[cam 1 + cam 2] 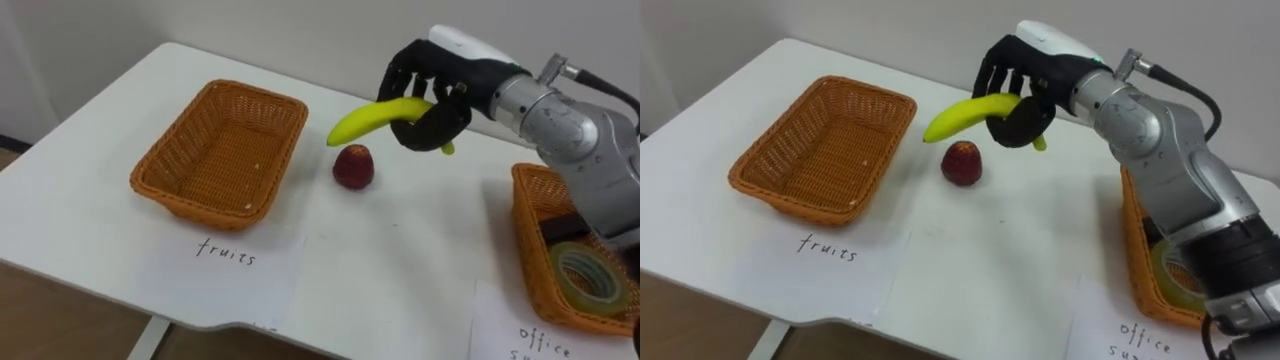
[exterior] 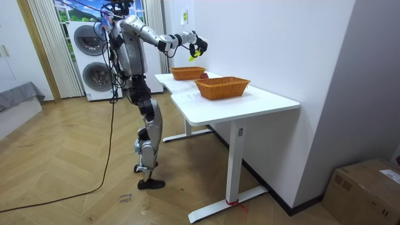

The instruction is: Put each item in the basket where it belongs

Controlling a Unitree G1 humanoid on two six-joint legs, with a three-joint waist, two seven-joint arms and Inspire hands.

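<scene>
Stacked washing machines (image 2: 94, 74), cardboard box (image 2: 367, 187).

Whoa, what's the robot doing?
It is sorting things at a white table. Its right hand is curled round a banana, holding it in the air above a red fruit that lies on the table. The fruits basket nearby is empty. The office basket already holds a roll of tape.

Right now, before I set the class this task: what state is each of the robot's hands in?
Right hand: shut on the curved yellow-green banana.
Left hand: cannot be told.
</scene>
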